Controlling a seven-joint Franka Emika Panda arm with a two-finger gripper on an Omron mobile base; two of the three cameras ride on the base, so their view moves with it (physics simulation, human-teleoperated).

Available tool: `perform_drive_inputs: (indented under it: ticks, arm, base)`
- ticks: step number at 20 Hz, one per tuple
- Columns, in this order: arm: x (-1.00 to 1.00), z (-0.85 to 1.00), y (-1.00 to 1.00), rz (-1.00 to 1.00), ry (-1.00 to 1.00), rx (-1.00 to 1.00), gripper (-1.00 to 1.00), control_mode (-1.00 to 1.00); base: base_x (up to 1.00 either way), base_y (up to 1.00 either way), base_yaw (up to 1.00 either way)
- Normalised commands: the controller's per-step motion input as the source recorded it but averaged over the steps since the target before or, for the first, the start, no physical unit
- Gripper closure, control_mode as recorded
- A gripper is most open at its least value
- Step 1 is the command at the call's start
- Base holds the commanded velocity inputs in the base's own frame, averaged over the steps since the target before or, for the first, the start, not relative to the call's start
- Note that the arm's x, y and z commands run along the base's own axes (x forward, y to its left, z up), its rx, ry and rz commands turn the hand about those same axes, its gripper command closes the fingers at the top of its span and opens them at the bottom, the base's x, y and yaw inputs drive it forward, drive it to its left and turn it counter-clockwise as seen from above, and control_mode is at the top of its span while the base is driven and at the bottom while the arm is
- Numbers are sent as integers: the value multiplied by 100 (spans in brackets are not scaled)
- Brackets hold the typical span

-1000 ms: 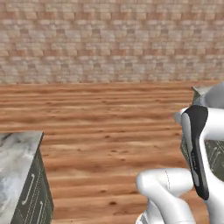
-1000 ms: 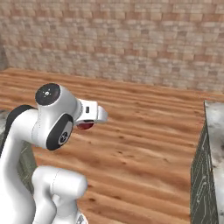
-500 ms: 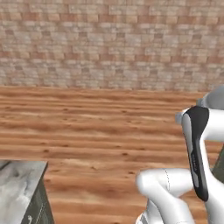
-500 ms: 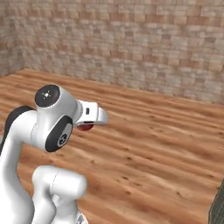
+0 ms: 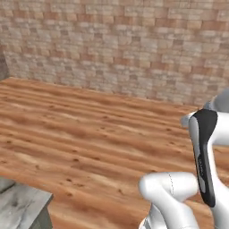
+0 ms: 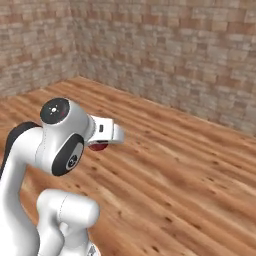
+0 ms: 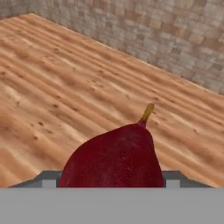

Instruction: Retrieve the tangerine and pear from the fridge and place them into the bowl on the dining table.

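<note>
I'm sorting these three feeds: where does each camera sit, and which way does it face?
Left base view: behind the arm's left, facing the wooden floor and brick wall; arm at right.
Right base view: behind its right, facing a room corner; arm at left, pear under the hand.
Hand view: on the hand, along the gripper gripping the pear.
Shared: floor, wall.

We see even, diffuse light in all three views, with no visible source and no hard cast shadows on the wooden floor [image 5: 89, 143]. The brick wall [image 6: 190, 55] is rendered soft, its mortar lines smeared toward the frame edges. We note coarse, blocky resolution throughout. In the hand view the pear [image 7: 114, 159] sits very close and slightly soft, with a dull sheen along its upper side. No glare or lens distortion is visible to us.
</note>
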Motion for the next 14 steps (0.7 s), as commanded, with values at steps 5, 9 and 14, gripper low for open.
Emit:
perform_drive_inputs:
  ticks: [5, 9, 14]
  arm:
    - [0, 0, 0, 0, 0, 0, 100, 100]
    - [0, 0, 0, 0, 0, 0, 100, 100]
    - [0, 0, 0, 0, 0, 0, 100, 100]
  base:
    - [100, 1, 44]
    - [100, 4, 41]
    - [100, 0, 47]
